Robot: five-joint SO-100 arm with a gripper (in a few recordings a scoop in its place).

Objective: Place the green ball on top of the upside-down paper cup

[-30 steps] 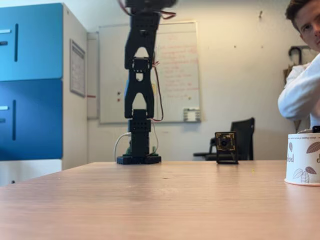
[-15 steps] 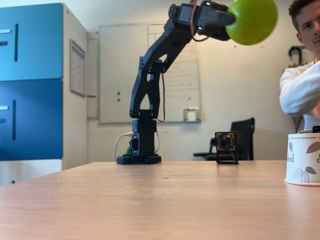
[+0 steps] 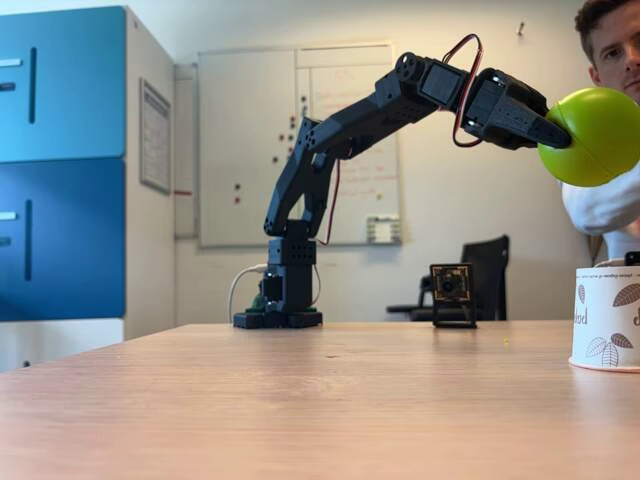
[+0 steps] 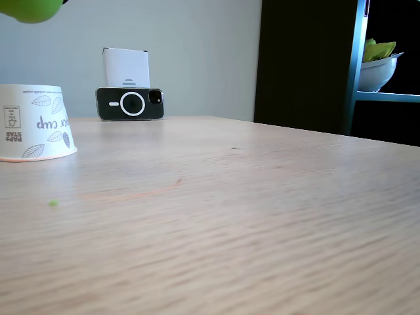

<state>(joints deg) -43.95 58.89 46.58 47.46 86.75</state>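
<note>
Standing rim-down on the wooden table (image 3: 300, 400), the cup (image 3: 607, 317) sits at the right edge of a fixed view, and at the left edge of the other fixed view (image 4: 34, 122), where its print reads upside down. Above it, well clear of its flat top, hangs the ball (image 3: 593, 136), grasped by the gripper (image 3: 560, 138) at the end of the black arm (image 3: 330, 150) that reaches out from its base at the table's far edge. A sliver of the ball (image 4: 29, 9) shows at the top left over the cup. Beyond the table stand a small camera (image 3: 452, 295) and a phone (image 4: 130, 104) propped on its side. A person (image 3: 610, 120) sits behind the ball.
</note>
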